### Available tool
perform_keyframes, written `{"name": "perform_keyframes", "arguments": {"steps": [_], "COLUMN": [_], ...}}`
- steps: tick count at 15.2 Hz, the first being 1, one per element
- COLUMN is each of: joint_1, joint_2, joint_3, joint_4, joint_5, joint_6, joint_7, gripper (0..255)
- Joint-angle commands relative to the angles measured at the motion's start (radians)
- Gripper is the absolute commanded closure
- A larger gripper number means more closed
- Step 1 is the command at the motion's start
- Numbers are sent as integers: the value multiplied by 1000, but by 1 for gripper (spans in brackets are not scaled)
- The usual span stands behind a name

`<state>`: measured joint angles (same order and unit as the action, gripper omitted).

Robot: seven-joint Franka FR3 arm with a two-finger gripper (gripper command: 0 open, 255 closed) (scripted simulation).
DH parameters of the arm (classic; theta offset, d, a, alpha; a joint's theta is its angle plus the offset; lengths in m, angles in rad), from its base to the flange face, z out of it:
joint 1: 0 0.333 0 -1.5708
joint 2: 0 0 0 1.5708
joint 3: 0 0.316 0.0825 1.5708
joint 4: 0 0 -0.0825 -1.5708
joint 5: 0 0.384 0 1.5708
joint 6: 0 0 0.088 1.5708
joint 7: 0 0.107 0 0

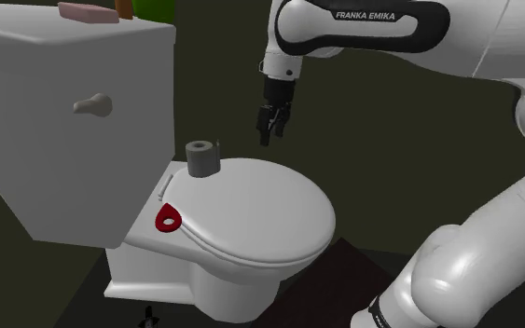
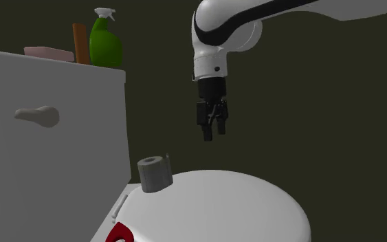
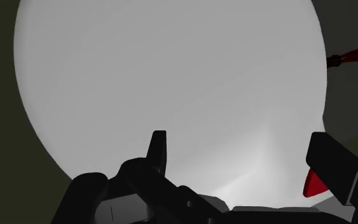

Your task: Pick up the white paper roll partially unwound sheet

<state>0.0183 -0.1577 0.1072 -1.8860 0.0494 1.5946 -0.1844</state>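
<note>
The all-black two-finger end effector (image 1: 269, 129) hangs in the air with its fingers apart, clasping nothing. Beneath it lies the closed white toilet lid (image 1: 260, 210). The short grey paper roll with a loose sheet end (image 1: 202, 158) stands upright on that lid, lower than the end effector and off to its side, toward the tank, untouched. By my judgement the approach, descent, grasp and lift all remain. The wrist view makes the finger gap plain and catches a small red piece (image 3: 313, 184) beside one finger; the exterior views place the roll.
</note>
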Motion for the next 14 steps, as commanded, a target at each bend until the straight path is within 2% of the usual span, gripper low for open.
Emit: {"name": "perform_keyframes", "arguments": {"steps": [1, 9, 12, 14], "joint_1": [5, 40, 64, 86], "joint_2": [96, 481, 649, 780], "joint_3": [8, 31, 33, 32], "joint_4": [82, 472, 676, 853], "joint_5": [-15, -86, -116, -137], "joint_6": [-5, -87, -153, -218], "joint_7": [-2, -13, -21, -31], "gripper": [0, 0, 0, 0]}}
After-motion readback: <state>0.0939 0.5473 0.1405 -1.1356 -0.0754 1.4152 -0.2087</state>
